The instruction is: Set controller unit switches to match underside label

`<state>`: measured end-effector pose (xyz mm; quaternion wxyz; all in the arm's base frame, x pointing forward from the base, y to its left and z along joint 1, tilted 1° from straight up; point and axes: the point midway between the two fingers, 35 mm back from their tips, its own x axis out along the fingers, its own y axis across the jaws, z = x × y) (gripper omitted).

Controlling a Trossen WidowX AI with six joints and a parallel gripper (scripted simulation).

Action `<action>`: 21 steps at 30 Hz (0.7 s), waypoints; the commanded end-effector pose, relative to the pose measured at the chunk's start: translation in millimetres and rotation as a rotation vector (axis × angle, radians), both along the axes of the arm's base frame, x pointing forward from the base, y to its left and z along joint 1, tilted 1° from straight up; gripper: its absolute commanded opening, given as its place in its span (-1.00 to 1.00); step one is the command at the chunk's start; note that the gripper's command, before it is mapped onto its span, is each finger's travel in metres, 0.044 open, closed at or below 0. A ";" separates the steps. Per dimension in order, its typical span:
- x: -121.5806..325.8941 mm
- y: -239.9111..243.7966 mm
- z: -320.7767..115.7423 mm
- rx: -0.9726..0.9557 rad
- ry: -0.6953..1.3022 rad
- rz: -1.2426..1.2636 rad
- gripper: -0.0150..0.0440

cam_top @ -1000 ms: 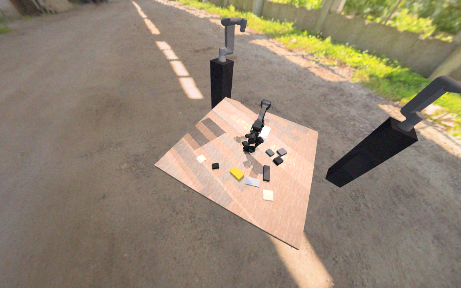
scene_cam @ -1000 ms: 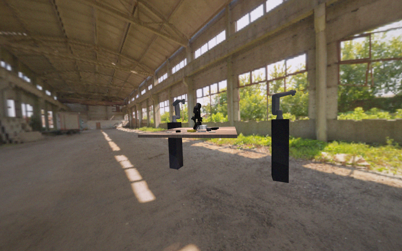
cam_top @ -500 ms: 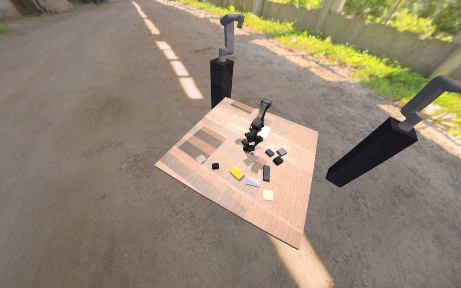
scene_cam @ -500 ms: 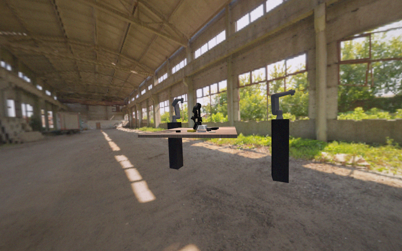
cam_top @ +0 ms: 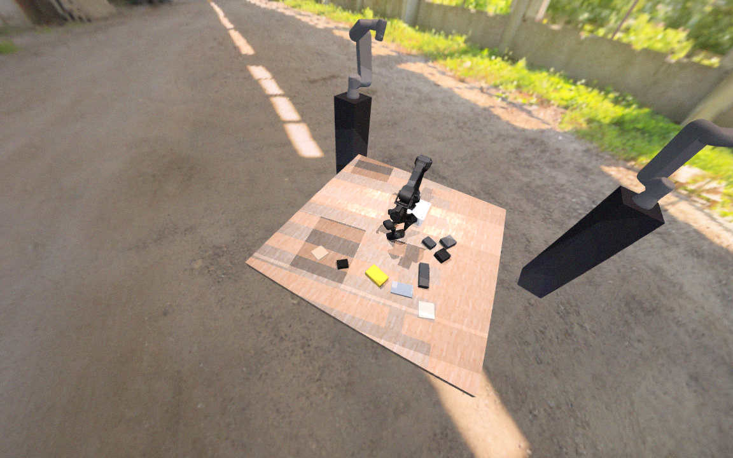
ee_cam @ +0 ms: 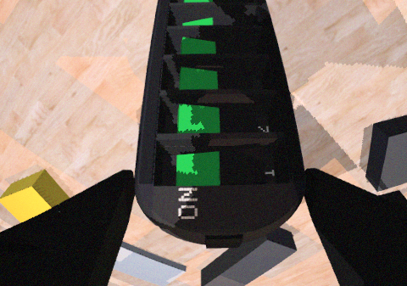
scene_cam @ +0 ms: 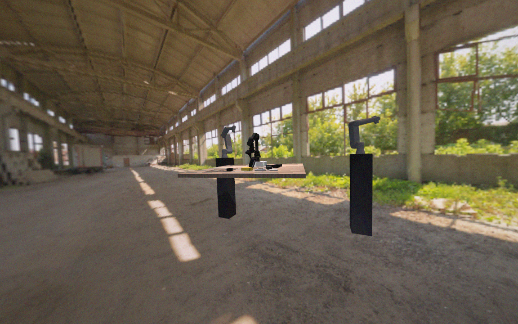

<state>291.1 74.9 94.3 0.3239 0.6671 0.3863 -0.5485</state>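
Note:
The dark grey controller unit [ee_cam: 242,203] fills the middle of the wrist view, with its ON marking at the near end. Its six rockers run away toward the top of the view, green ends on the left, numbers 1 and 2 on the right. Shadows make it hard to tell which ends are pressed. My gripper [ee_cam: 220,180] [cam_top: 396,232] is shut on the unit, one finger on each long side near the rocker 1 end, and holds it above the bench [cam_top: 454,341]. The unit is tilted, its far end looking smaller. The label on its underside is hidden.
A yellow block [cam_top: 376,275] [ee_cam: 25,203], blue-grey plate [cam_top: 401,289] [ee_cam: 148,266] and long dark block [cam_top: 424,275] [ee_cam: 259,262] lie beyond the arm. A small black block [cam_top: 342,263], pale tile [cam_top: 319,252] and white tile [cam_top: 425,310] lie around them. Three dark blocks cluster beside the arm.

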 end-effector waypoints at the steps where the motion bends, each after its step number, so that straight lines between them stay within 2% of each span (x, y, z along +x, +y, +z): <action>1: -2.7 -6.6 1.4 0.000 -0.007 -0.005 0.65; 21: -11.2 -21.6 4.4 0.035 -0.027 -0.004 0.65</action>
